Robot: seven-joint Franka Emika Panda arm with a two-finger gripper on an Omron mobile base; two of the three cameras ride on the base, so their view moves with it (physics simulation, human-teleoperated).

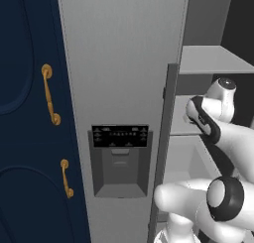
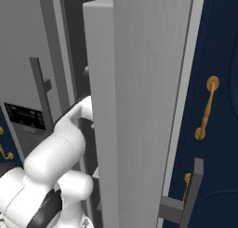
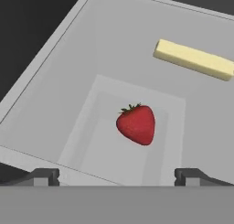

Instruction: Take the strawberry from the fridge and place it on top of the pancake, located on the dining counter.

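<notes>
The strawberry (image 3: 135,125), red with a small green top, lies on a grey shelf (image 3: 55,104) inside the fridge (image 1: 119,63). My gripper (image 3: 118,177) hovers over it, open, with the berry between and just beyond the two dark fingertips (image 3: 43,177) and nothing held. In the left base view my arm (image 1: 218,123) reaches past the closed dispenser door into the open right compartment. The pancake and the dining counter are out of view.
A pale yellow stick (image 3: 194,59) lies on the same shelf, beyond the berry. The fridge's open right door (image 2: 139,106) stands close beside my arm. Grey shelves (image 1: 211,61) sit above the hand. Navy cabinets with gold handles (image 1: 48,94) flank the fridge.
</notes>
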